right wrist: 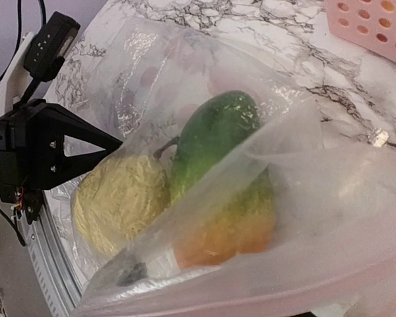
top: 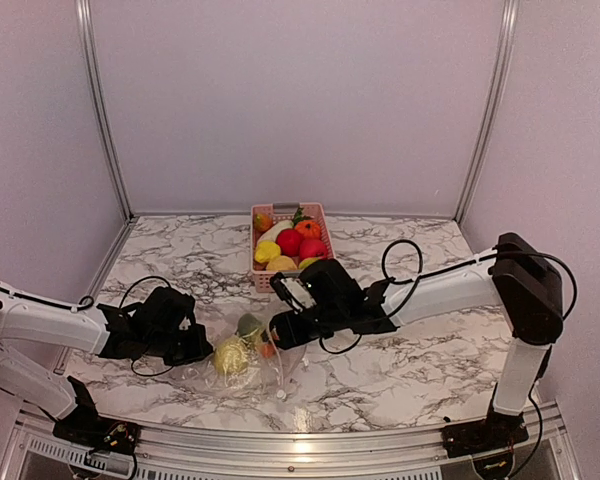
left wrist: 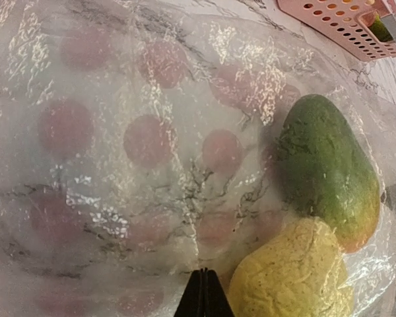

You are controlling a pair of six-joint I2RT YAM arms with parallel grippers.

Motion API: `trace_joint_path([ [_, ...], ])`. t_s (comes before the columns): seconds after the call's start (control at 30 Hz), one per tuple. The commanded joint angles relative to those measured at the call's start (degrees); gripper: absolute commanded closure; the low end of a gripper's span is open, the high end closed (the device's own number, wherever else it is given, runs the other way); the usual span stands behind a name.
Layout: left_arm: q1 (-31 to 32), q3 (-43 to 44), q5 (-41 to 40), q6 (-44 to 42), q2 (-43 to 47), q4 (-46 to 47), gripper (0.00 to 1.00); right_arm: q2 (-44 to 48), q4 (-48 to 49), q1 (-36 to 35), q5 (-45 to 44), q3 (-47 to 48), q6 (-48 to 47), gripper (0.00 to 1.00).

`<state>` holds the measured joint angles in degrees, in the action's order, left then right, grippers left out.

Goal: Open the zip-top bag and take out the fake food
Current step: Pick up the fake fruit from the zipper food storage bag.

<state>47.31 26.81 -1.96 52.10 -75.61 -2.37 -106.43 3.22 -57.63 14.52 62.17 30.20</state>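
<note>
Okay, here's what was on the bench, biggest first:

1. The marble table [top: 410, 370] filled the floor of the booth, with everything bunched near its middle and near edge.
2. The left arm [top: 40, 325] reached in from 9 o'clock and the right arm [top: 450, 285] from 3 o'clock. They met over the bag.
3. The zip-top bag [top: 242, 360] lay flat and crinkly on the table between the two grippers, toward 6 o'clock from the basket. It had faint pink dots on the film.
4. The pink basket [top: 264, 280] sat just at 12 o'clock of the bag. It was not touching it, as far as I could see.
5. Most of the fake food [top: 290, 242] was piled in that basket: red, yellow and orange pieces plus a white one.
6. Two pieces were in the bag. One was a green fruit going orange at one end [left wrist: 327, 165]. The other was a bumpy yellow piece [left wrist: 294, 274] touching it at roughly its 7 o'clock in the top view.
7. The left gripper [left wrist: 202, 290] had its fingers pressed tight together, pinching the film at the bag's 9 o'clock edge.
8. The right gripper [top: 278, 330] was at the bag's 3 o'clock side. Its fingers were hidden by plastic, so I couldn't tell whether it was gripping or loose.
</note>
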Motion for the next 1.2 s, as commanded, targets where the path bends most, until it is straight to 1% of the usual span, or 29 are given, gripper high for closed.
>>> trace_joint_path([
  [0.0,-0.3,-0.8,-0.1,-0.2,-1.1,1.4,1.00,-2.7,1.2,-1.2,0.3,3.9,-1.3,0.46],
  [0.1,-0.3,-0.8,0.0,-0.3,-1.6,1.8,1.00,-4.7,0.2,-1.6,-0.4,6.0,-1.9,0.41],
  [0.23,-0.4,-0.9,0.2,-0.4,-2.3,1.8,1.00,-7.0,-0.9,-1.9,-2.5,8.4,-2.8,0.31],
  [0.3,-0.4,-0.9,0.3,-0.5,-2.7,3.6,1.00,-8.1,-1.4,-2.1,-3.4,9.7,-3.1,0.28],
  [0.43,-0.4,-0.9,0.7,-0.6,-3.4,4.3,1.00,-10.3,-2.4,-2.6,-4.1,11.9,-3.2,0.27],
  [0.53,-0.4,-0.9,1.0,-0.6,-3.9,4.8,1.00,-11.9,-5.6,-3.2,-5.9,13.8,-3.7,0.27],
  [0.8,-0.4,-0.7,1.3,-0.6,-4.6,5.4,1.00,-14.2,-9.1,-4.1,-10.5,16.2,-3.9,0.26],
  [0.9,-0.4,-0.7,1.1,-0.5,-4.7,5.4,1.00,-14.7,-9.3,-4.2,-10.7,16.4,-3.6,0.30],
  [1.07,-0.6,-1.4,-0.8,0.4,-4.4,4.1,1.00,-12.9,-9.4,-4.2,-10.3,15.8,-3.5,0.51],
  [1.1,-0.9,-1.9,-1.1,0.7,-4.3,4.1,1.00,-12.1,-9.4,-4.2,-10.0,15.5,-3.6,0.53],
  [1.17,-1.7,-2.7,-1.5,1.0,-3.8,4.1,1.00,-10.3,-9.7,-4.1,-9.5,14.9,-3.7,0.55],
])
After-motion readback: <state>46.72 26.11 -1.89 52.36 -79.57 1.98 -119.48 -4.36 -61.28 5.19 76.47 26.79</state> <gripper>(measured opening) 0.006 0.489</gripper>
